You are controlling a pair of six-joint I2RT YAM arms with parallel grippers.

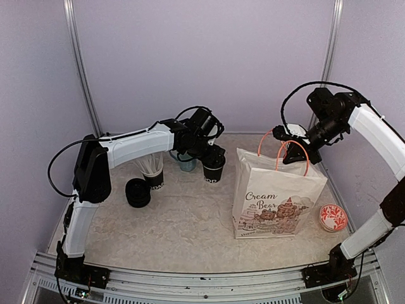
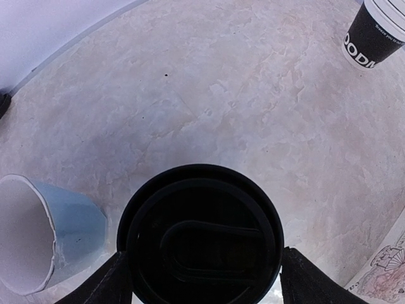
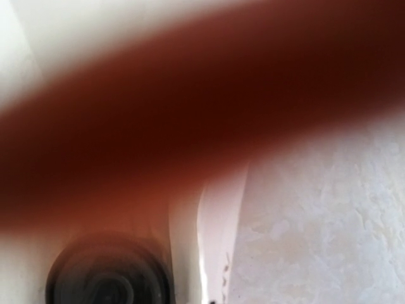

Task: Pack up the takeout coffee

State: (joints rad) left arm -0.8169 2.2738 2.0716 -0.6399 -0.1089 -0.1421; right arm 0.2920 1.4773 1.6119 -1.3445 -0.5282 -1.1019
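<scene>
Top view, left gripper [image 1: 212,156]: lowered over the small black paper cup with white lettering and round black plastic lid [image 1: 213,170], one jaw on either side of it.
Top view, neighbours: light blue paper cup [image 1: 187,164] just beside that gripper, on its own arm's side. The black cup of white sticks [image 1: 152,172] is further off the same way.
Top view, right gripper [image 1: 290,154]: clenched on the top edge of the white printed paper bag [image 1: 278,196], which stands directly beneath it.
Left wrist view, cup: upright between the fingers [image 2: 114,285], lid towards the lens. The fingers are apart and hard by its sides; whether they already press on it cannot be told.
Right wrist view: a blurred orange-brown band crosses the lens. Below the gripper, between white bag walls, lies a dark round shape [image 3: 107,278] — perhaps another lidded cup, too blurred to confirm.
Handling (judged): light, with a thin paper wall that dents under a hard squeeze. The sides are smooth and tapered, so it may slip, and the lid may pop off.
Hold (judged): on the upper body just under the lid rim — moderate squeeze, cup upright.
</scene>
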